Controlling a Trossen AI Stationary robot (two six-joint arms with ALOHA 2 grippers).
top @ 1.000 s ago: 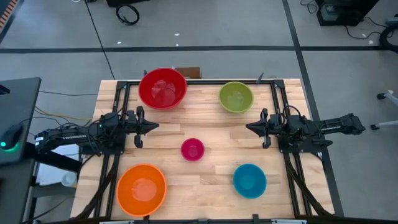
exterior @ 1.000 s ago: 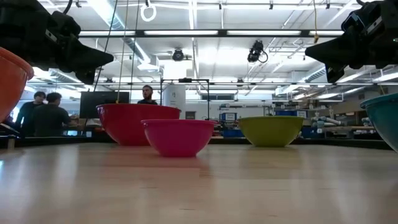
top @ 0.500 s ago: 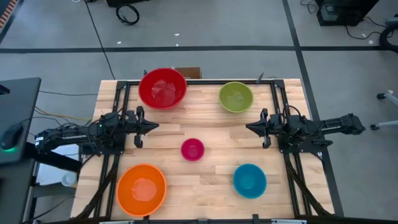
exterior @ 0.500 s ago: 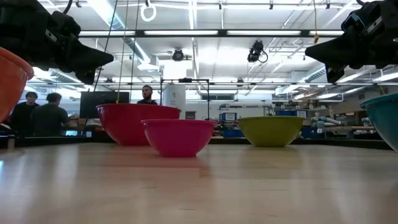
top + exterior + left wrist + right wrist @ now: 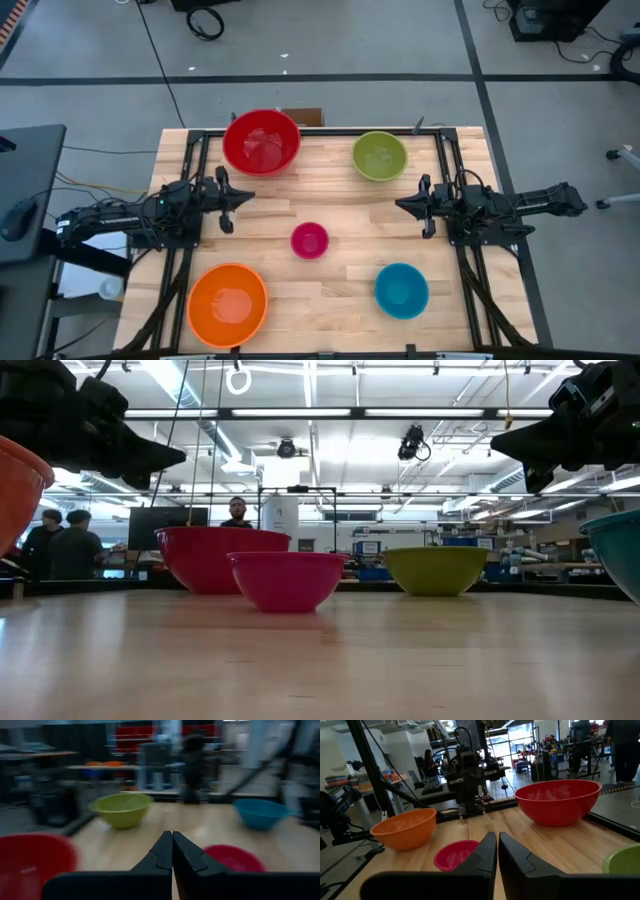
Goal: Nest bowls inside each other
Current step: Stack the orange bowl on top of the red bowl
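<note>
Five bowls stand apart on their bases on the wooden table [image 5: 340, 195]. The red bowl [image 5: 262, 141] is at the far left and the green bowl [image 5: 380, 155] at the far right. The small pink bowl [image 5: 310, 240] is in the middle, the orange bowl [image 5: 228, 305] near left, the blue bowl [image 5: 402, 290] near right. My left gripper [image 5: 247, 196] is shut and level above the table's left side, pointing toward the middle. My right gripper [image 5: 399, 206] is shut too and faces it from the right side. Neither gripper holds anything.
Black frame rails [image 5: 190, 170] run along the table's left and right sides under the arms. People [image 5: 75, 545] stand in the room beyond the far edge. Bare wood lies between the two grippers, around the pink bowl.
My left gripper has turned a little at the wrist while staying in place and shut. The bowls and my right gripper have kept still.
</note>
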